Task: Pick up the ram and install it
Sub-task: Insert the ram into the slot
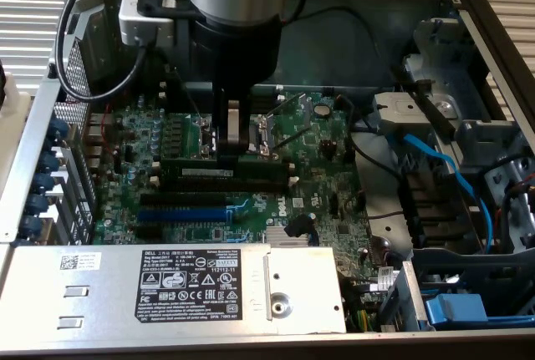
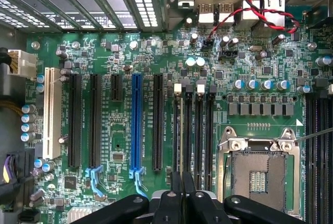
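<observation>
At the exterior view's left, a black cable [image 1: 71,38] loops over the case [image 1: 33,143] wall. Beside it lies the green board [image 1: 125,139], with the blue slot [image 1: 180,212] toward its near edge. In mid-board the gripper [image 1: 235,149] hangs straight down, its jaws almost closed and pinching the top edge of the ram [image 1: 192,165]. The ram stands on edge, level, at the memory slots [image 1: 251,186], just beside the socket [image 1: 274,126]. In the wrist view the gripper [image 2: 182,195] sits over those slots [image 2: 205,130], between the blue slot [image 2: 136,125] and the socket [image 2: 258,169]. At the exterior view's right, a blue cable [image 1: 439,164] runs across the bay.
</observation>
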